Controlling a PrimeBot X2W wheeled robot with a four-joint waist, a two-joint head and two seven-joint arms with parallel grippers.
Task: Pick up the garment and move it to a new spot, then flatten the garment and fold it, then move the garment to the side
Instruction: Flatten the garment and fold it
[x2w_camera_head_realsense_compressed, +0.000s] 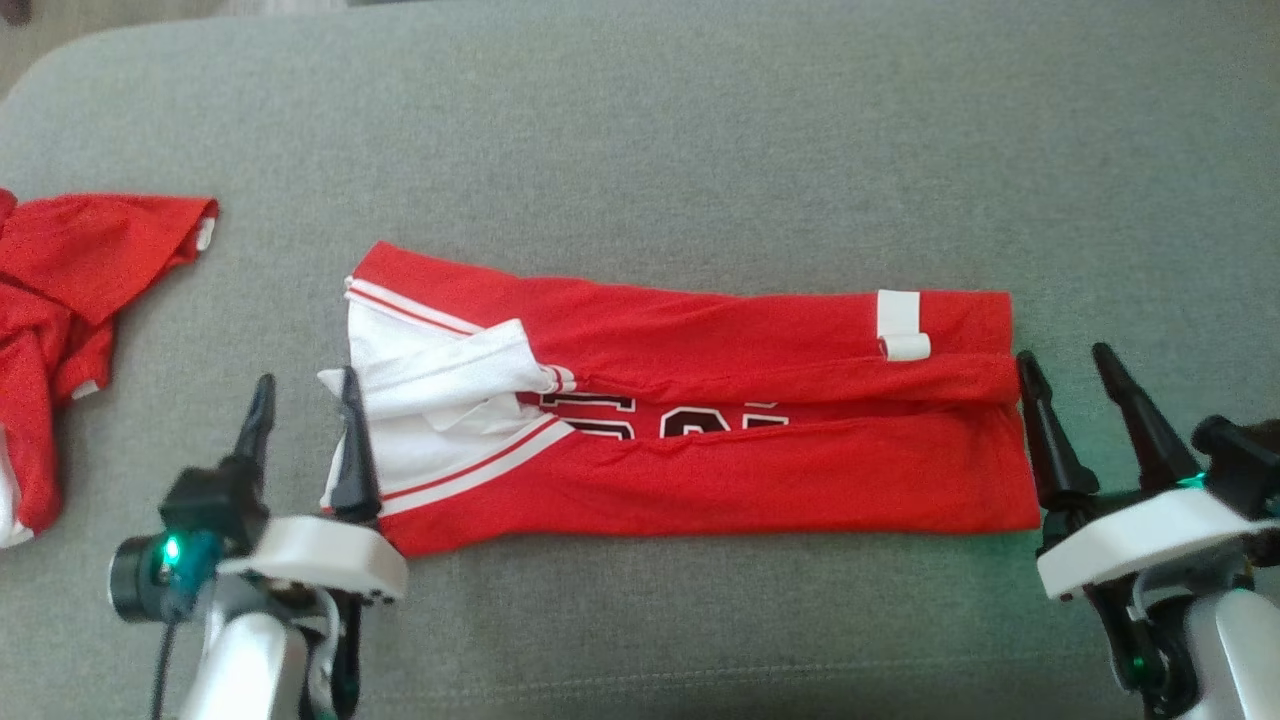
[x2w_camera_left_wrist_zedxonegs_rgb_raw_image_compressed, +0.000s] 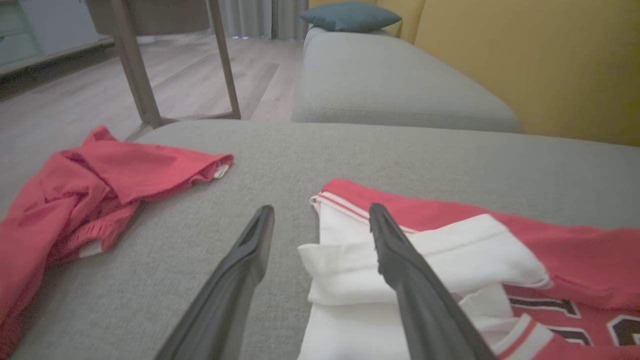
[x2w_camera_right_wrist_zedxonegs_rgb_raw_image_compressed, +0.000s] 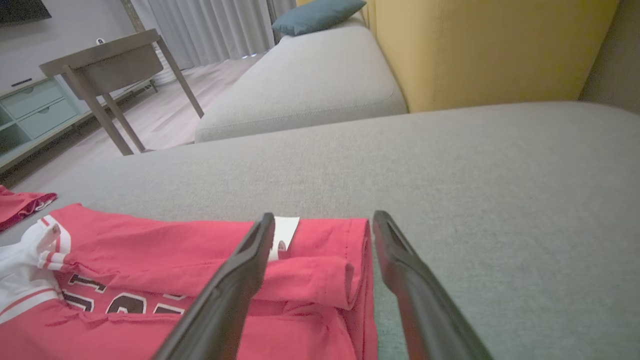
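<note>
Left gripper (x2w_camera_head_realsense_compressed: 306, 378), lower left of head view: both dark fingers spread apart, nothing between them. Its inner finger overlaps the white collar end of the garment (x2w_camera_head_realsense_compressed: 700, 460); cannot tell whether it touches. Its outer finger is over bare grey cushion (x2w_camera_head_realsense_compressed: 640, 130). Right gripper (x2w_camera_head_realsense_compressed: 1063, 352), lower right of head view: fingers likewise spread, gripping nothing. Its inner finger is just beside the garment's hem edge, and its outer finger is over bare cushion. The garment, a red jersey with white trim, lies flat across the centre of the head view, folded lengthwise into a long band. The upper and lower flaps are turned in toward the middle, and black lettering shows partly in the gap between them. A white tag (x2w_camera_head_realsense_compressed: 900, 325) sits on the upper flap near the right end. A second red garment (x2w_camera_head_realsense_compressed: 70, 300) lies crumpled at the left edge of the frame, well apart from the jersey. In the left wrist view, wooden table legs (x2w_camera_left_wrist_zedxonegs_rgb_raw_image_compressed: 135, 65) are at upper left, a teal pillow (x2w_camera_left_wrist_zedxonegs_rgb_raw_image_compressed: 350, 15) at top centre and a yellow backrest (x2w_camera_left_wrist_zedxonegs_rgb_raw_image_compressed: 525, 60) at upper right.
</note>
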